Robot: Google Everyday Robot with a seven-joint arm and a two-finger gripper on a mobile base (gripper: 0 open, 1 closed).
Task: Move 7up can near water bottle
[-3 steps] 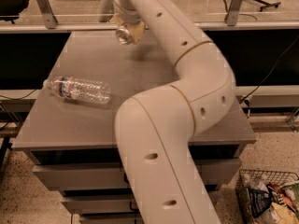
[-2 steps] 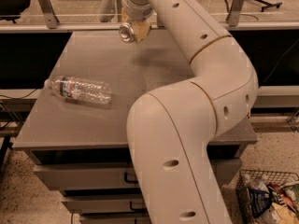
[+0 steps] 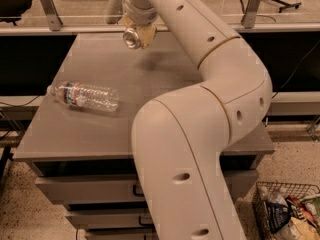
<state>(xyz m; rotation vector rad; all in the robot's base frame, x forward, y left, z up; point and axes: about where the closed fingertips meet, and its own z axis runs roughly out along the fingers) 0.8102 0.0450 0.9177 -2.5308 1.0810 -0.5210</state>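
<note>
The 7up can (image 3: pixel 132 38) is held in the air above the far middle of the grey table (image 3: pixel 60 134), its silver end facing the camera. My gripper (image 3: pixel 137 33) is shut on it, with tan fingers on either side, and its shadow falls on the table just below. The water bottle (image 3: pixel 85 96) lies on its side at the table's left, clear and ribbed, with a red, blue and white label and its cap pointing left. The can is well apart from the bottle, further back and to the right. My arm covers the table's right half.
Drawers (image 3: pixel 85 189) sit under the table front. A wire basket (image 3: pixel 285 211) with packets stands on the floor at the lower right. A rail with metal brackets (image 3: pixel 50 4) runs behind the table's far edge.
The arm's elbow has swung to the right and nearer the camera. The held can has stayed over the far middle of the table, shifting only slightly. The bottle has not moved.
</note>
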